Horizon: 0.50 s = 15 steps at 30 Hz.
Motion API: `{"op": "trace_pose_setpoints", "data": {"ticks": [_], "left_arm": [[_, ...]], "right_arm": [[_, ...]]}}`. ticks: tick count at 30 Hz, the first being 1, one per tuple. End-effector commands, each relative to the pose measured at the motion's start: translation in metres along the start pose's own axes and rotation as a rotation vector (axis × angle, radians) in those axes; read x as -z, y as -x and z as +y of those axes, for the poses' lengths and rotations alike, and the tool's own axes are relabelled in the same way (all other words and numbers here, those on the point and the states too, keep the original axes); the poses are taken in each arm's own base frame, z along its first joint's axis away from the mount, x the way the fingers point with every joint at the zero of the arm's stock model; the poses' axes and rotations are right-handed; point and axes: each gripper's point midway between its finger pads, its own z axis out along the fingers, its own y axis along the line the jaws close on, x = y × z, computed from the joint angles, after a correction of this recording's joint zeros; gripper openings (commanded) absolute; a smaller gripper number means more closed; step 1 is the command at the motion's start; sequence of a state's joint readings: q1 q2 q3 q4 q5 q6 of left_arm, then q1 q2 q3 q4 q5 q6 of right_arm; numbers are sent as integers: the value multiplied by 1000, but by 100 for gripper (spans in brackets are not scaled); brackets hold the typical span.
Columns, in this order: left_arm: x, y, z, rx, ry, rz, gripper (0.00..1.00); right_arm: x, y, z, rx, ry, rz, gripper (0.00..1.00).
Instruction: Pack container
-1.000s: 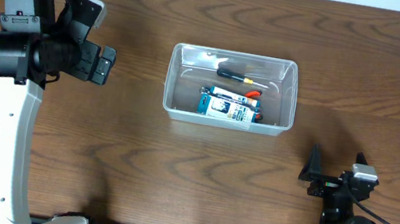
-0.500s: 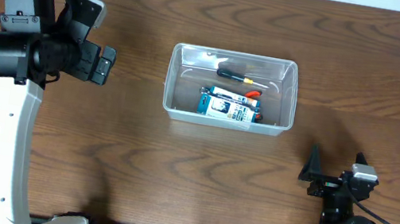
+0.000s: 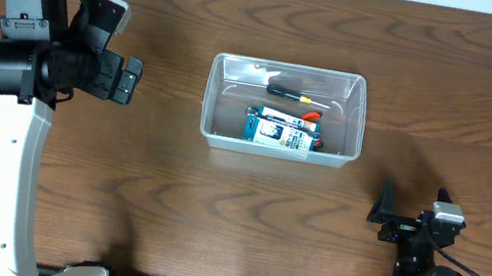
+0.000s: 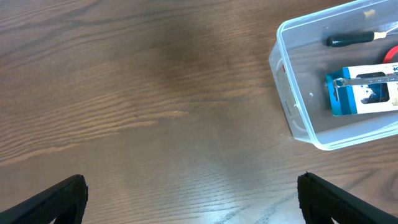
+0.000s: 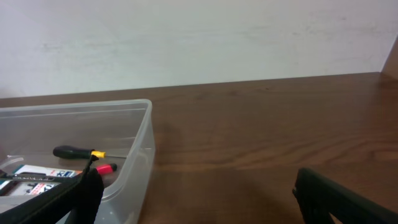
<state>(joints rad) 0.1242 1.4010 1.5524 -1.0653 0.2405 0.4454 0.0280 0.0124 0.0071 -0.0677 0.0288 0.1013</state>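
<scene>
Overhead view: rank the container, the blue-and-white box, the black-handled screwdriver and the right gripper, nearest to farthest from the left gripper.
From the left gripper:
1. container, in the middle, with its left wall towards the gripper.
2. blue-and-white box and black-handled screwdriver, both inside the container; too close to call.
3. right gripper, farthest, at the front right.

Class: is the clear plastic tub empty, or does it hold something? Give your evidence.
Not empty. Inside the tub lie a black-handled screwdriver, a blue-and-white box and a red item.
</scene>
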Motion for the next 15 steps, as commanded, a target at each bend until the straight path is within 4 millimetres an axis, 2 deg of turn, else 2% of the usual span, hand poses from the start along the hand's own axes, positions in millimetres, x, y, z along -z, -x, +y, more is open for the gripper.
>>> {"op": "trace_pose_setpoints", "data": {"ticks": [1,5,9,12,15], "left_arm": [[4,2,-1,2,-2,-16,98],[25,4,-4,-10,20,-71,98],[50,-6,-13,-21,41,-125,98],[62,-27,-24,-26,51,-150,98],[64,-58,-39,-34,47,-155,98]], "right_arm": [[0,-1,2,13,13,2,99],[0,-1,2,13,13,2,99],[0,-1,2,13,13,2,99],[0,-1,2,13,13,2,99],[0,-1,2,13,13,2,99]]}}
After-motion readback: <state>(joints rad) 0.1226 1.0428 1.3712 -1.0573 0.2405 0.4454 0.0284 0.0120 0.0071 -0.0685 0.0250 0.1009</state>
